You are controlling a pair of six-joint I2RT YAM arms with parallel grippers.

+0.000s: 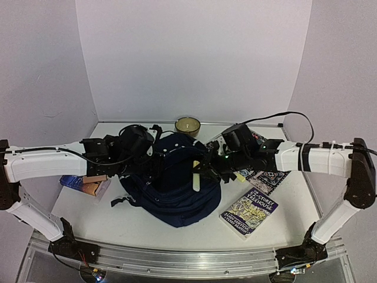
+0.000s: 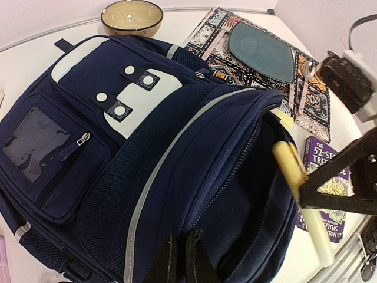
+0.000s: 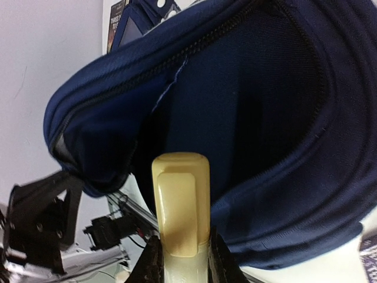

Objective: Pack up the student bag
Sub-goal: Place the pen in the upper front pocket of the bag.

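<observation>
The right gripper [image 3: 179, 254] was pinching a pale yellow pen [image 3: 179, 203] around its middle, one finger on each side, with the capped end pointing up at the mouth of the student bag [image 3: 253, 106]. The left gripper [image 2: 179, 256] had its fingers pressed together on the navy lip of that mouth, seemingly holding the fabric up so the opening gaped.

The step in hand looked like loading the pen into the main compartment. The tip sat at the opening but not past the zip line. The next move would call for pushing the pen forward into the dark hollow and letting go only once it was well inside, while the left side held the lip taut.

In the overhead view the bag lay at the middle of the table [image 1: 118, 221]. Its main compartment was unzipped, and I could make out nothing inside its shadowed interior. The front pocket appeared zipped shut.

A bowl [image 1: 188, 124] stood at twelve o'clock from the bag and appeared empty. A placemat [image 2: 215, 26] carrying a dark plate [image 2: 262, 50] lay at two o'clock. A paperback [image 1: 250, 212] lay at four o'clock, and more books [image 1: 85, 184] at nine.
</observation>
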